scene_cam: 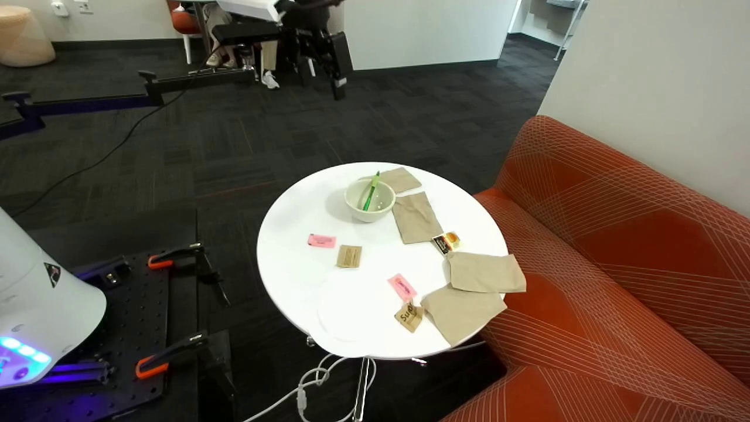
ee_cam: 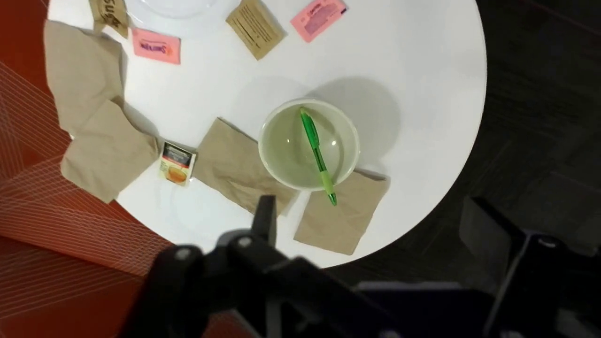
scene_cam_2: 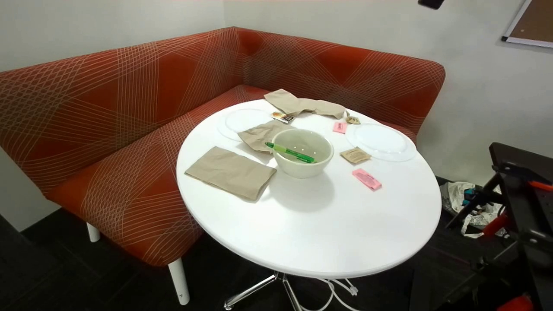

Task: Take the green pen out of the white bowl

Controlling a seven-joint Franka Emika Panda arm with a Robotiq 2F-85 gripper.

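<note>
The green pen (scene_cam: 371,192) leans inside the white bowl (scene_cam: 367,215), with its tip sticking out past the rim. The pen (scene_cam_2: 291,153) and bowl (scene_cam_2: 302,171) also show in another exterior view. In the wrist view the pen (ee_cam: 318,157) lies across the bowl (ee_cam: 278,152), its tip over the rim above a tan napkin. My gripper (ee_cam: 371,209) is open and empty, its fingers wide apart. In an exterior view the gripper (scene_cam: 321,79) hangs high above and beyond the table, well away from the bowl. Only a dark tip of it (scene_cam_2: 431,3) shows at the top elsewhere.
The bowl stands on a round white table (scene_cam_2: 311,233). Tan napkins (scene_cam_2: 231,172) lie beside it. Pink packets (scene_cam_2: 367,179), brown packets (scene_cam_2: 355,155), a tea packet (scene_cam_2: 283,117) and clear plates (scene_cam_2: 382,142) lie around. A red couch (scene_cam: 615,281) borders the table.
</note>
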